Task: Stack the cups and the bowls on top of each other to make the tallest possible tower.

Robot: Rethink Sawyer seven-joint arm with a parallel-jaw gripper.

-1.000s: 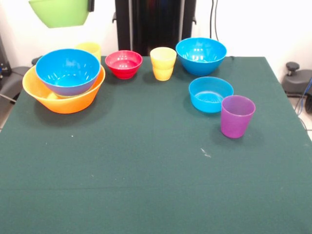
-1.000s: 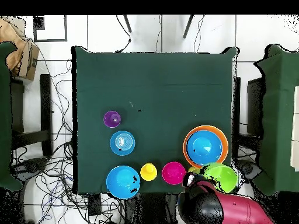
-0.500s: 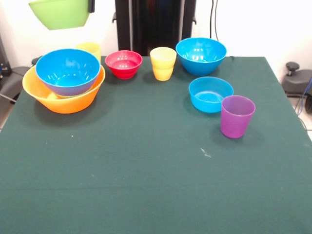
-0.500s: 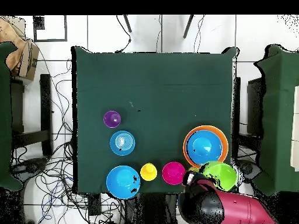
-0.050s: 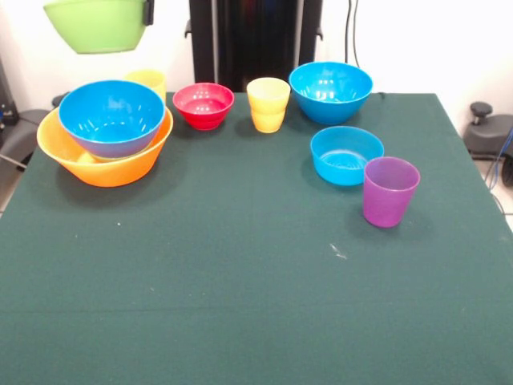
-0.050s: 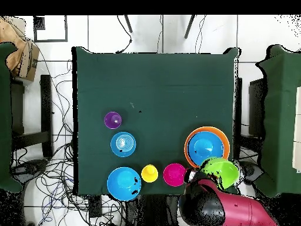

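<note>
Green tabletop [image 5: 240, 281] — glossy lime bowl [image 5: 96, 24] aloft, pincer [image 5: 147, 11] pinching its rim.

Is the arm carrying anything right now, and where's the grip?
The lime green bowl hangs in the air, carried by its rim at the dark pincer; the grip itself is mostly hidden.
</note>
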